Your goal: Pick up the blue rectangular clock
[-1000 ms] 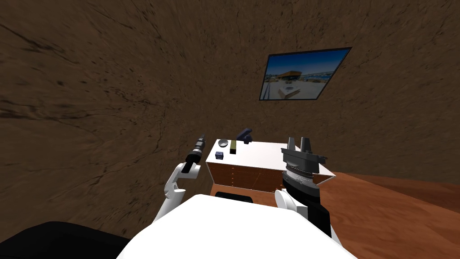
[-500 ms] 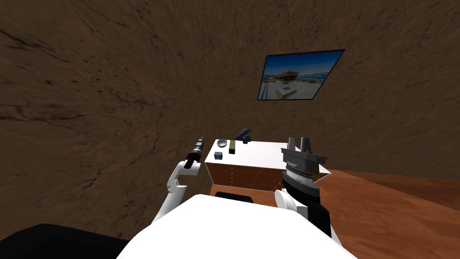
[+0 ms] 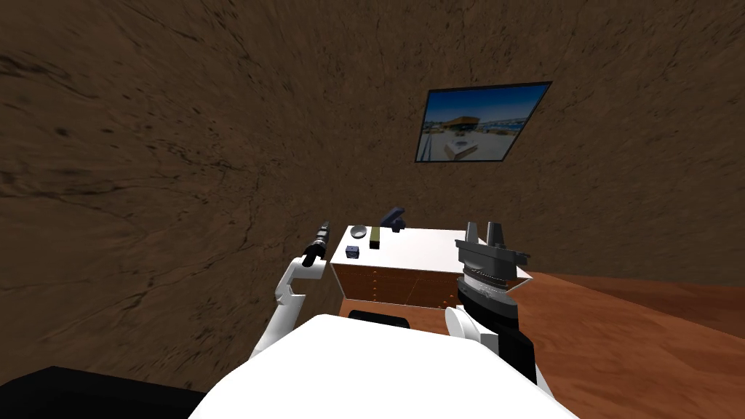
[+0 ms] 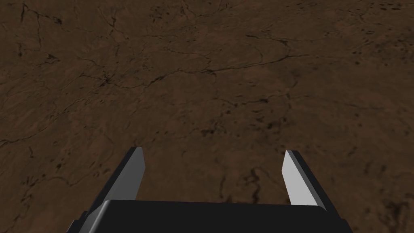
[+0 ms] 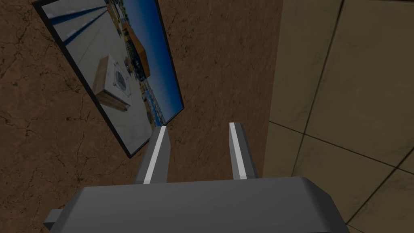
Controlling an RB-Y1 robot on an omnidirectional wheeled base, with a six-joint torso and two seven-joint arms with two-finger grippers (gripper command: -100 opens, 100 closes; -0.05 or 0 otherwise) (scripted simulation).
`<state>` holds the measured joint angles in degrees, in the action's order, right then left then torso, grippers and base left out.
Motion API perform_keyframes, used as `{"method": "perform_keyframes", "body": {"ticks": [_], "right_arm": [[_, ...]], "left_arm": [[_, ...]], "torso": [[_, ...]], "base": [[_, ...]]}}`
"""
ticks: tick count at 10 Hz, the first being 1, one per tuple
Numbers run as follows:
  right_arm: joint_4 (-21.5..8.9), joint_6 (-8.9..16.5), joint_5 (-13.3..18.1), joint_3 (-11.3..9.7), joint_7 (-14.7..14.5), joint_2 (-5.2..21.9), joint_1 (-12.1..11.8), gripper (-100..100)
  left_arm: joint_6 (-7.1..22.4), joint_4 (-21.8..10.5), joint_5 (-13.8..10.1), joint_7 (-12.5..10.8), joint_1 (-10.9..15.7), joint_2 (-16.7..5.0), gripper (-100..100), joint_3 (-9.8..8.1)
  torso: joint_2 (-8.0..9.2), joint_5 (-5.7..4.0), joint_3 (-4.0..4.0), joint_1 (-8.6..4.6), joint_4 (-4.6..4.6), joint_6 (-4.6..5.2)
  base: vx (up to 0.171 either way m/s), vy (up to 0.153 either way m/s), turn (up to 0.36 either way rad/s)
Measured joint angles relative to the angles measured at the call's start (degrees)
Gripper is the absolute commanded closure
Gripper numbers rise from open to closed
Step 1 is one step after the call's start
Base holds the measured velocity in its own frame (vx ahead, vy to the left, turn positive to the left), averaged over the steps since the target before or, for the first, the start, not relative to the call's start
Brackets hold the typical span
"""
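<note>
White-topped dresser [image 3: 429, 249] against a brown wall [image 3: 182, 145] carries the small blue clock [image 3: 353, 252] near its left front corner. Left gripper [image 3: 324, 227], fingers spread, hangs near the clock's left side; right gripper [image 3: 484, 227], fingers parted, stands well apart.

Head camera: high, steeply down and forward onto the desk [image 3: 429, 251] ahead. Left wrist camera: along the left hand [image 4: 214, 151], facing the brown wall [image 4: 202, 73]. Right wrist camera: along the right hand [image 5: 199, 126], upward; shares the framed picture [image 5: 117, 77] with head view.
</note>
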<state>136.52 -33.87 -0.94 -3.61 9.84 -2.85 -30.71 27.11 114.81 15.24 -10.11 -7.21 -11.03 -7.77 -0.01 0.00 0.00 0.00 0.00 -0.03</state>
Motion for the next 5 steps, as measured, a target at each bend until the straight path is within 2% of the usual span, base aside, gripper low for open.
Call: {"method": "perform_keyframes", "body": {"ticks": [1, 3, 5], "right_arm": [[0.0, 0.0, 0.0, 0.0, 0.0, 0.0, 0.0, 0], [0.0, 0.0, 0.0, 0.0, 0.0, 0.0, 0.0, 0], [0.0, 0.0, 0.0, 0.0, 0.0, 0.0, 0.0, 0]], "left_arm": [[1.5, -1.4, 0.5, 0.0, 1.4, 0.2, -100, -0.52], [4.4, -1.9, 0.6, 0.0, 2.0, 0.2, -100, -0.91], [7.4, -4.5, 1.1, 0.0, 3.9, 0.3, -100, -1.93]], "torso": [[-0.02, 0.00, -0.01, -0.01, 0.00, 0.03], [0.00, 0.00, 0.00, 0.00, 0.00, 0.00], [-0.02, 0.00, -0.01, 0.00, -0.01, 0.00]], "base": [[0.004, -0.003, -0.045], [0.004, -0.002, -0.023], [0.003, -0.001, -0.023]]}}
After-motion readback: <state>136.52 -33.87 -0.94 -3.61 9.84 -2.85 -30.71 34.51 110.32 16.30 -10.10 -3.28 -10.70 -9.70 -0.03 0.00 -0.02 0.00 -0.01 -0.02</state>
